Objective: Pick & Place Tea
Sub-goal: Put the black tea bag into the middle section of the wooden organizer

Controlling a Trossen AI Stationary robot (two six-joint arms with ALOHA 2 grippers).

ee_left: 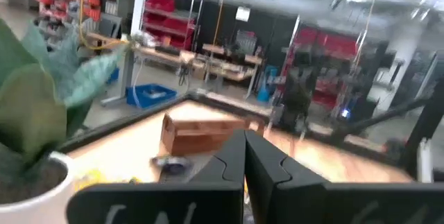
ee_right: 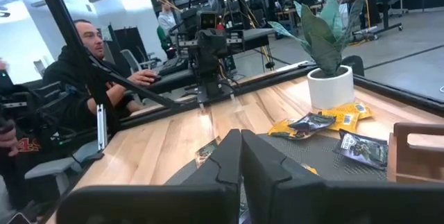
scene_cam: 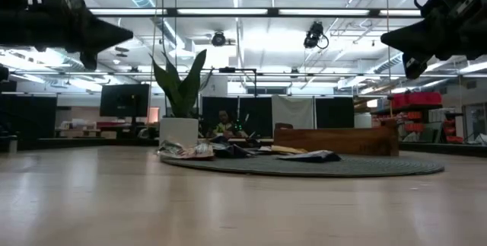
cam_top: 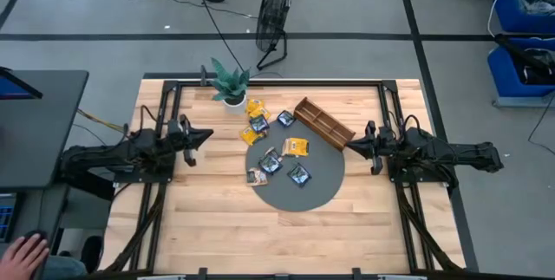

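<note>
Tea (cam_top: 279, 146) scattered on round grey mat (cam_top: 325, 189) at centre of wooden surface (cam_top: 217, 228): yellow packets near plant (cam_top: 230, 82), dark ones mid-mat, one yellow (cam_top: 297, 147) just beside tray (cam_top: 323, 123). Tray sits angled on mat's far right edge. Left gripper (cam_top: 206, 135) raised above surface at left, jaws together, holding nothing, well apart from tea. Right gripper (cam_top: 350, 145) raised at right, near tray's end, jaws together, empty. Person seated beyond surface in right wrist view (ee_right: 83, 71). Fan (cam_top: 274, 11) on floor beyond.

Both arms are matt black, jointed and angular, each pincer (cam_top: 206, 135) ending in tapered fingers.
</note>
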